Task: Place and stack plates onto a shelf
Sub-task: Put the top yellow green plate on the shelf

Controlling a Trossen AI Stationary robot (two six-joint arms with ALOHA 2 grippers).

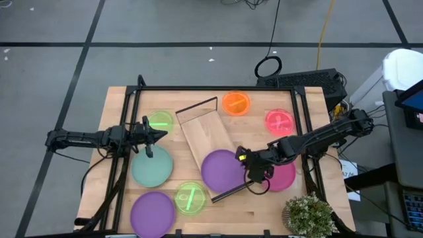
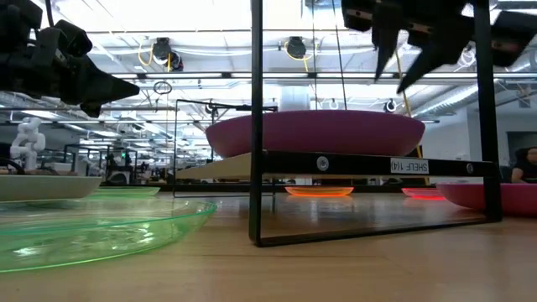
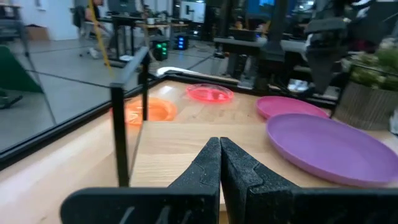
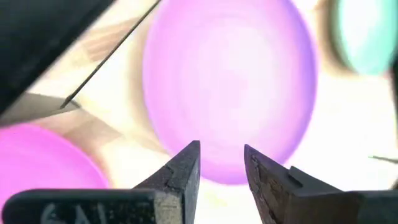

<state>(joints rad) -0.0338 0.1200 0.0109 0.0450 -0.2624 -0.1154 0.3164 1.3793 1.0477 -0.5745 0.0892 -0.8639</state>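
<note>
The shelf (image 1: 198,129), a light board with black wire end frames, lies slanted mid-table. A large purple plate (image 1: 221,170) rests on its near end, also seen in the low view (image 2: 315,132). My right gripper (image 1: 254,173) hovers open above that plate's right rim (image 4: 222,155), beside the magenta plate (image 1: 285,177) lying on the table. My left gripper (image 1: 158,135) is shut and held in the air left of the shelf, above the teal plate (image 1: 152,166); in its wrist view (image 3: 219,163) it points across the shelf board (image 3: 180,149).
A second purple plate (image 1: 152,211) and a small green one (image 1: 190,197) sit near the front edge. Another green plate (image 1: 159,121), an orange one (image 1: 236,102) and a pink one (image 1: 279,121) lie farther back. A potted plant (image 1: 309,215) stands at the near right corner.
</note>
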